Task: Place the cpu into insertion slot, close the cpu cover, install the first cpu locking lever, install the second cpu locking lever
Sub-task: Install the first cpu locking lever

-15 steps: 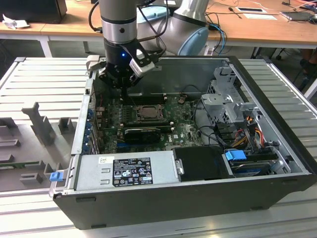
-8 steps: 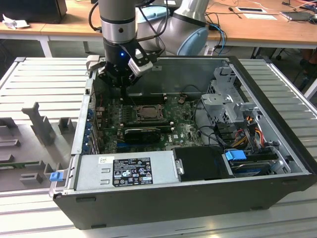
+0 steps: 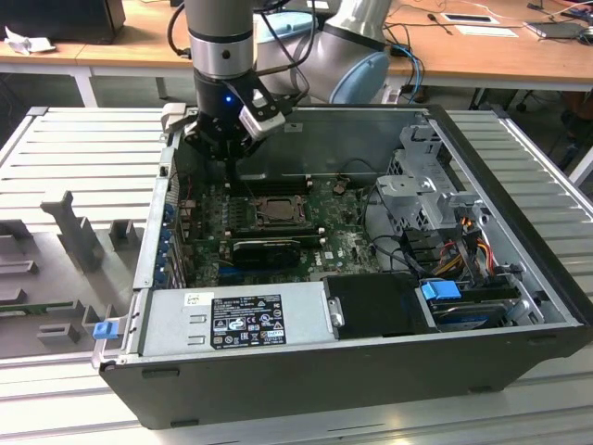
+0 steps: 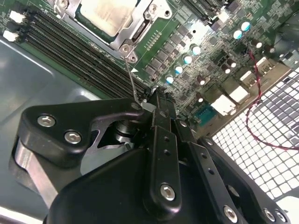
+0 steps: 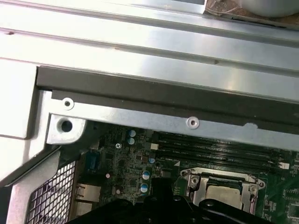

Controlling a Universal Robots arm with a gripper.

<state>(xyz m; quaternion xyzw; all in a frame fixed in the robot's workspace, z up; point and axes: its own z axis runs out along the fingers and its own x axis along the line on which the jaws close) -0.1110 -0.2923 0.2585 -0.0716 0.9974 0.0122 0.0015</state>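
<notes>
Power supply [image 3: 232, 320]: the grey box along the case's near edge in the exterior view; it has no part in the task.
Motherboard [image 3: 347, 246]: the green board on the case floor, past the power supply.
Insertion slot [image 3: 301, 211]: sits toward the motherboard's far edge, just beside the memory slots [image 4: 79, 51].
Cpu [image 4: 105, 14]: lies flat in the insertion slot with its dull silver face up. That step looks done.
Cpu cover [image 4: 140, 21]: the metal frame plate lies down around the cpu, its cut-out showing the chip. It appears closed.
Locking lever [image 4: 131, 74]: a thin wire rod running from the socket's corner to the gripper tips. It seems to stand off the board, not yet latched.
Gripper [image 4: 153, 95]: hangs over the motherboard's far edge, by the corner on the exterior view's left. Its fingers are pressed together at the tips. The lever's free end meets them, but it is unclear whether it is pinched between the pads or only bears against them.
Step in hand: installing a locking lever, judged from the seated cpu and lowered cover. Which of the two levers cannot be told.
What the move calls for: probably a steady push down on a springy wire, then a slight sideways tuck under its catch without the rod slipping off the tips.
Case far wall [image 3: 343, 139]: bare grey metal just beyond the memory slots.
</notes>
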